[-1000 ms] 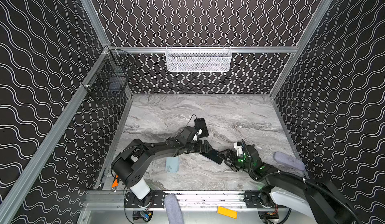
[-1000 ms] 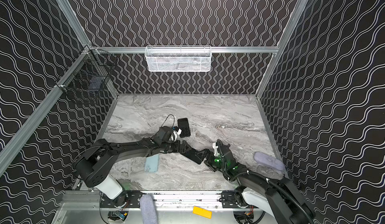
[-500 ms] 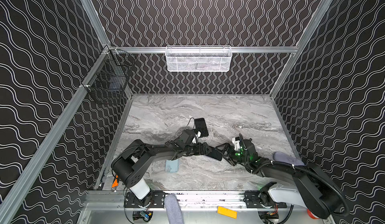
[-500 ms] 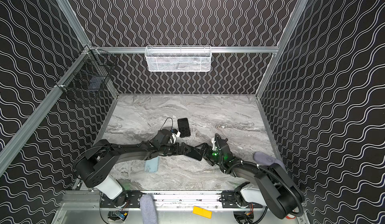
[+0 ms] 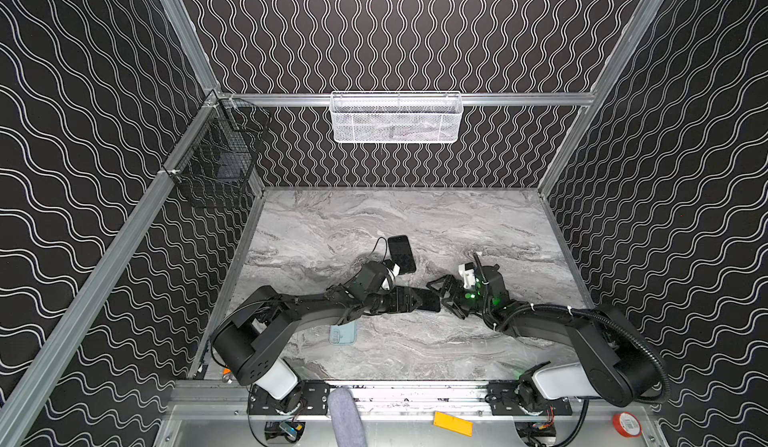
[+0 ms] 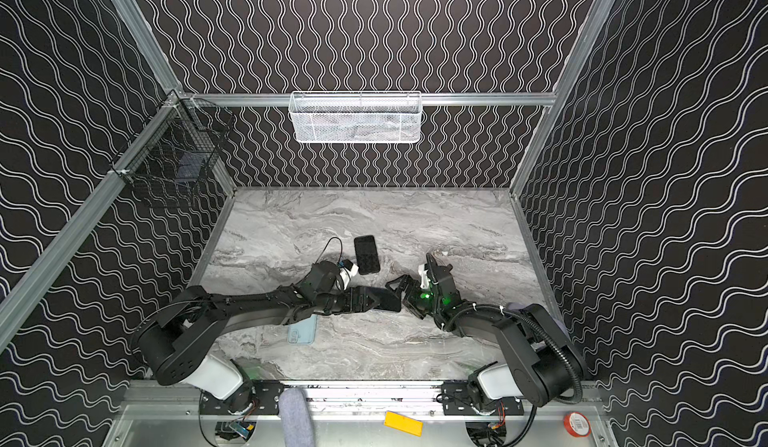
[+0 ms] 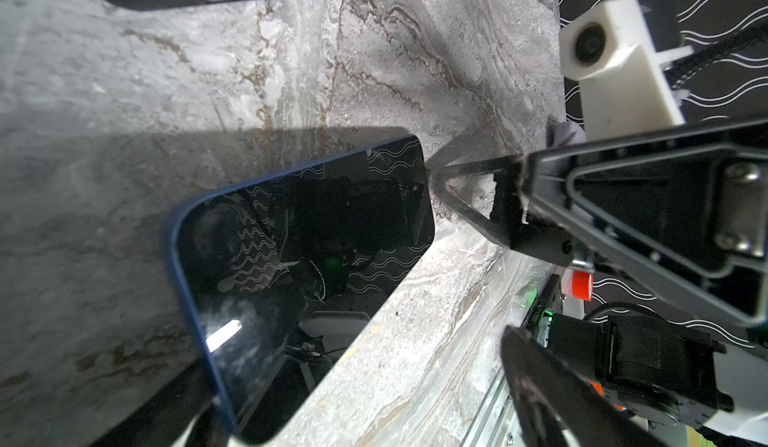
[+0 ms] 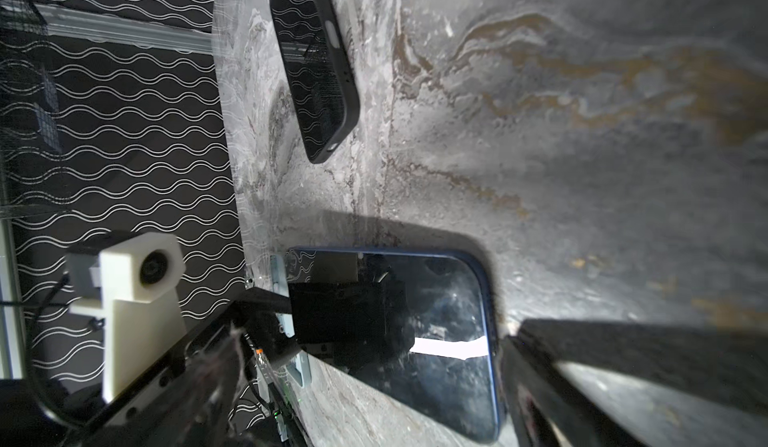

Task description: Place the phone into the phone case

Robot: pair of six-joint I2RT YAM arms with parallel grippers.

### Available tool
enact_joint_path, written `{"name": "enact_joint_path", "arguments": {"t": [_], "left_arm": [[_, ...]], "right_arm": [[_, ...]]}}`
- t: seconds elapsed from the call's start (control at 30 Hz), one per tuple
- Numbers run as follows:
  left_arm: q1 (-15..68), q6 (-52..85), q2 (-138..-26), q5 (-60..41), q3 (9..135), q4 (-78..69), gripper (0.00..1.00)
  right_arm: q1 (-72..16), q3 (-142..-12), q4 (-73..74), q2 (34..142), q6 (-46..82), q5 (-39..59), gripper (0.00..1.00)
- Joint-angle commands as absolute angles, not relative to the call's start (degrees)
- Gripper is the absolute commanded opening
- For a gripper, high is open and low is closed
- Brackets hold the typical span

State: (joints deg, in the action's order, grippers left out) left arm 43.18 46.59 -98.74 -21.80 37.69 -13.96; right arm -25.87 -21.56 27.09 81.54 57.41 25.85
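nearest, on the metal front ledge [image 5: 415,395]: grey padded roll [image 5: 345,416], flat yellow block [image 5: 453,423], red tape roll [image 5: 626,424] at far right.

next, flat on the marbled grey tabletop [image 5: 415,353], left of centre: pale blue phone case [image 5: 343,333], far end tucked under the left arm [image 5: 311,305].

just beyond, at mid-table: left gripper [image 5: 409,301], reaching rightward, jaws spread wide and open over a glossy dark-screened, blue-edged phone [image 5: 430,300]. not holding it; phone lies on the tabletop, one end pointing right. sits apart from the pale blue phone case, not in it.

facing from the right: right gripper [image 5: 446,299], jaws parted, gripping nothing. one fingertip [image 7: 446,191] at a corner of the blue-edged phone; touching or just short of it, cannot tell. other finger apart from it.

farther back, just past the left gripper: second phone in a black case [image 5: 401,253], lying flat, screen up.

farthest, hung on the back wall rail: white mesh basket [image 5: 396,117]. in the far left corner, on the side rail: black wire basket [image 5: 216,154].
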Motion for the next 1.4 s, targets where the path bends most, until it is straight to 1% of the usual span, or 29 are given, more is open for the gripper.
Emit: {"name": "enact_joint_path", "arguments": {"t": [0.0, 0.13, 0.27, 0.63, 0.8, 0.87, 0.93, 1.27, 1.37], "left_arm": [[43.3, 45.5, -98.4, -20.6, 38.6, -14.9, 0.98], [43.3, 44.8, -98.0, -20.1, 39.5, -14.6, 0.96], [43.2, 44.3, -97.8, -19.8, 40.3, -15.3, 0.92], [43.1, 43.9, -97.9, -20.4, 42.1, -15.0, 0.75], [42.7, 43.7, -98.2, -20.9, 42.6, -14.3, 0.65], [42.6, 43.6, -98.3, -21.1, 42.9, -14.1, 0.59], [42.5, 43.6, -98.4, -21.2, 43.2, -13.7, 0.51], [42.4, 42.8, -98.1, -20.8, 43.2, -12.5, 0.36], [42.3, 42.7, -97.8, -20.4, 43.0, -12.0, 0.28]], "right_arm": [[-25.9, -22.4, 26.2, 82.9, 55.7, 26.7, 0.99], [-25.9, -22.1, 28.5, 85.5, 56.5, 27.7, 0.98], [-25.9, -21.9, 29.7, 87.5, 56.6, 28.2, 0.98], [-25.9, -22.7, 30.8, 90.7, 56.9, 28.8, 0.97], [-25.9, -23.5, 30.2, 91.0, 56.5, 29.0, 0.97], [-25.9, -23.7, 29.7, 90.7, 56.3, 29.0, 0.97], [-25.9, -23.9, 29.2, 90.3, 56.1, 28.9, 0.97], [-25.9, -24.7, 25.9, 87.6, 54.6, 27.6, 0.97], [-25.9, -24.8, 25.7, 87.2, 54.5, 27.4, 0.97]]}}
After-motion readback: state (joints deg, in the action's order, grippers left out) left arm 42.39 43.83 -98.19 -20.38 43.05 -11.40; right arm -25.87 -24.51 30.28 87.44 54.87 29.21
